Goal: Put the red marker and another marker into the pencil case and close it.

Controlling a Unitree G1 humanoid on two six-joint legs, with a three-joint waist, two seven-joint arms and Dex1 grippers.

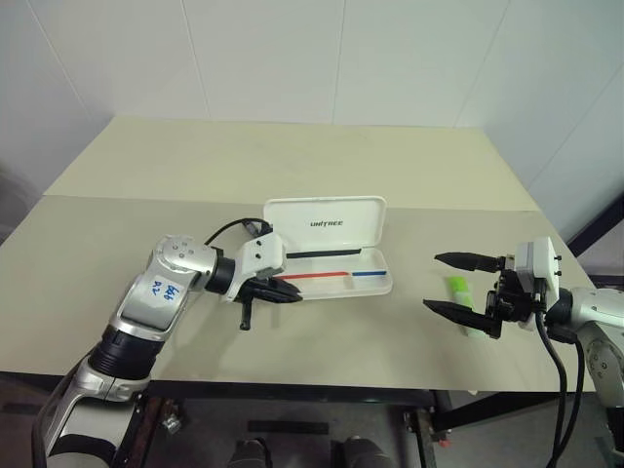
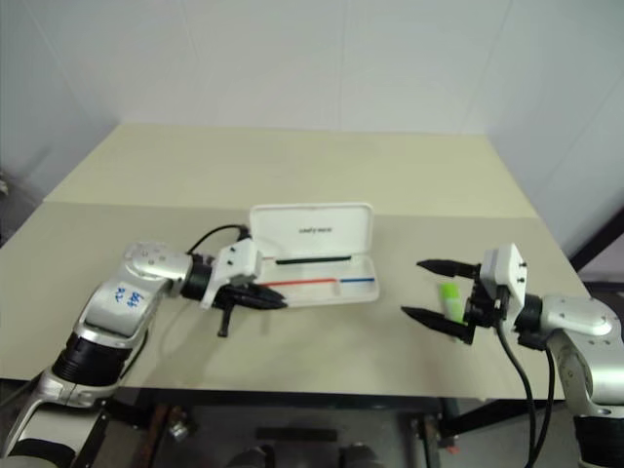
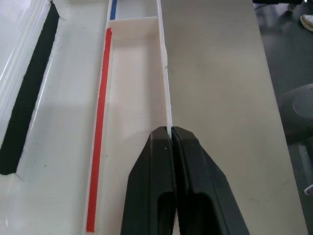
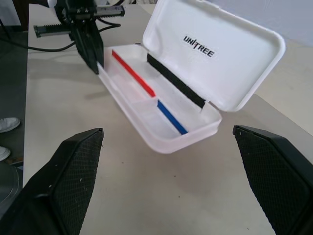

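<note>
The case (image 1: 327,249) lies open on the bench (image 1: 292,166), its long axis running left to right across the robot's front, the lid (image 4: 215,54) standing up along the far edge with the lettering facing the robot. Inside the tray, a red stripe (image 3: 99,127) at the left end and a blue stripe (image 4: 171,116) at the right end follow the same long axis, and a black strip (image 1: 320,254) lies along the hinge side. The left claw (image 1: 290,291) is closed, fingertips pressed together, and points rightward at the case's left end; in its wrist view the tips meet at the tray's near wall. The green marker (image 1: 462,301) lies on the bench well to the right of the case, its long axis running roughly toward and away from the robot. The right claw (image 1: 448,283) stands wide, holds nothing, and points leftward toward the case, with the green marker lying below the claw.
</note>
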